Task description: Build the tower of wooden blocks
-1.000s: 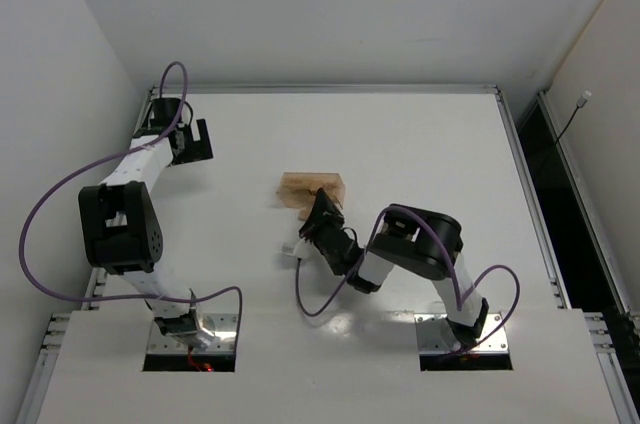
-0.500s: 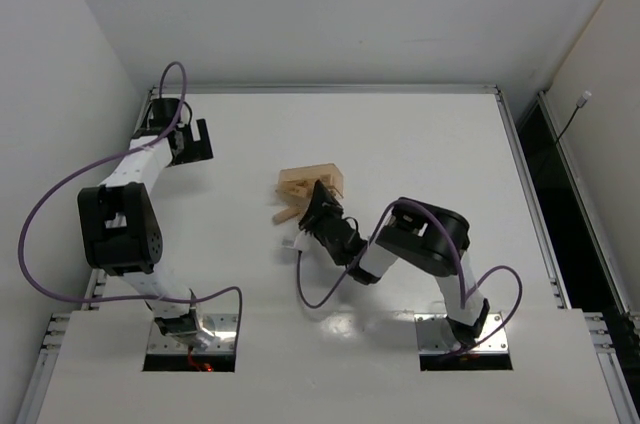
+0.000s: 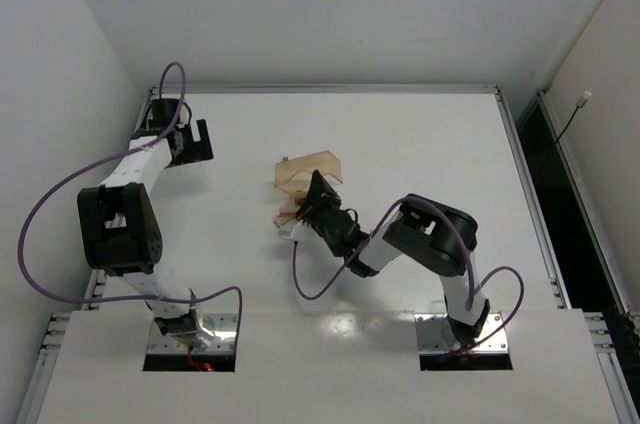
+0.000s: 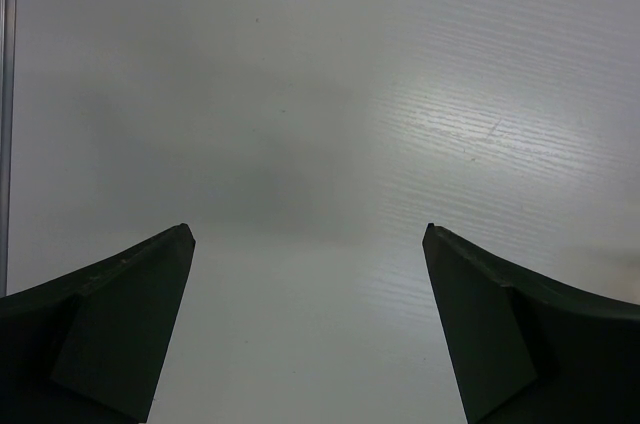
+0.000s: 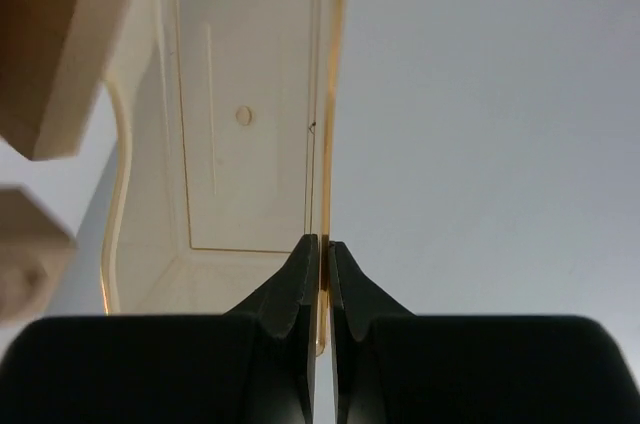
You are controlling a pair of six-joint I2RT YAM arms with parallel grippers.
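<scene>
My right gripper (image 3: pixel 318 198) (image 5: pixel 323 247) is shut on the thin side wall of a translucent amber box (image 3: pixel 311 170) (image 5: pixel 245 144), which is tipped up near the table's middle. The box's inside looks empty in the right wrist view. Light-tan wooden blocks (image 3: pixel 290 219) lie loose on the table beside the gripper, not stacked. Two of them (image 5: pixel 55 44) show blurred at the left edge of the right wrist view. My left gripper (image 3: pixel 196 140) (image 4: pixel 308 234) is open and empty at the far left, over bare table.
The white table (image 3: pixel 420 144) has a metal rim along its far and side edges. The right arm's purple cable (image 3: pixel 310 279) loops over the table near the blocks. A dark gap (image 3: pixel 560 164) runs beyond the right edge.
My right gripper has tipped the amber box up and carried it farther away. The wooden blocks have slid out and now lie on the table by the gripper. The left arm has not moved.
</scene>
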